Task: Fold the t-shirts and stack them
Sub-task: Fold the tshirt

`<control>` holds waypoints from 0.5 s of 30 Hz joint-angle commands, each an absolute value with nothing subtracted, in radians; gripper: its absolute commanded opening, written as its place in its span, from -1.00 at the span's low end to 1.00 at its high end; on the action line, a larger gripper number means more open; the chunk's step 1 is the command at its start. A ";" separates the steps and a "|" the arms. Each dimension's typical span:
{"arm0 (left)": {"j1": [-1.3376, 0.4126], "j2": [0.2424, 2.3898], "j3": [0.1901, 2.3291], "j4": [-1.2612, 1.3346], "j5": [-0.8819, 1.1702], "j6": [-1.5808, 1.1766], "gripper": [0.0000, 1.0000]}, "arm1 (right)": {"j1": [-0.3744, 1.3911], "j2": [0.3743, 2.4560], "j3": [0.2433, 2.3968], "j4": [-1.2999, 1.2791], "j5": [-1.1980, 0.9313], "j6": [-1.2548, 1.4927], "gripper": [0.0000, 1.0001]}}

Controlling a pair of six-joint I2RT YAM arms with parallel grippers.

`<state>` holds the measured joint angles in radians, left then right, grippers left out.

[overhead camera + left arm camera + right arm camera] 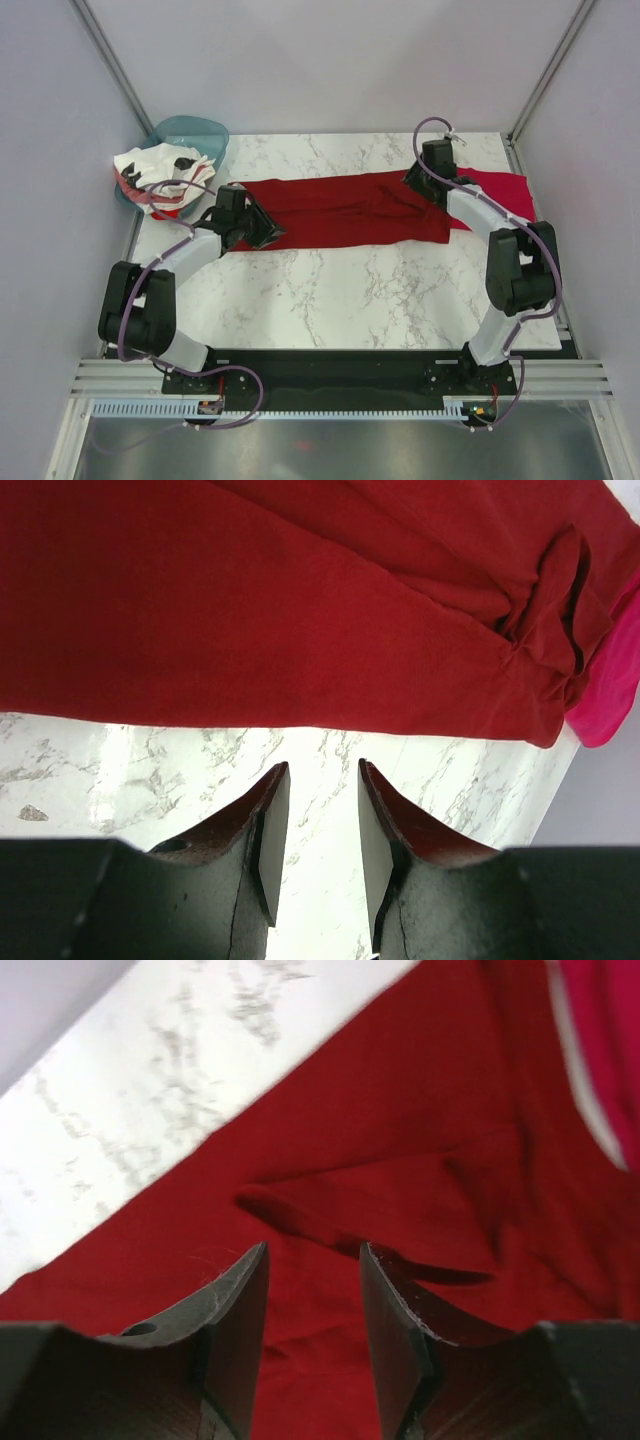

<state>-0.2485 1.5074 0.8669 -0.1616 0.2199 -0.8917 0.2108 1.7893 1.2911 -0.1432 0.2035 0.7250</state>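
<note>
A dark maroon-red t-shirt [340, 210] lies spread in a long band across the far half of the marble table. A crimson-pink t-shirt [503, 185] lies partly under its right end. White t-shirts with black and red marks [155, 172] are heaped at the back left. My left gripper [266, 228] is open and empty at the maroon shirt's left end. In the left wrist view [322, 765] it hangs over bare marble just short of the cloth edge [300, 630]. My right gripper [418, 180] is open and empty over the maroon cloth [313, 1247], near a fold [330, 1210].
A teal translucent basin [195, 132] stands at the back left corner under the white shirts. Bare marble table [350, 290] lies in front of the maroon shirt. Grey walls and frame posts enclose the table on three sides.
</note>
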 commanded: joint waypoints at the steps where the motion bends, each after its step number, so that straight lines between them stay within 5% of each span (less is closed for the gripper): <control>1: -0.259 1.519 0.910 -0.141 0.250 -0.844 -0.18 | 0.176 1.747 1.215 -0.207 0.281 0.712 0.00; 15: -0.256 1.373 0.877 -0.265 0.028 -0.888 -0.13 | 0.149 1.353 0.758 -0.180 0.301 0.796 0.22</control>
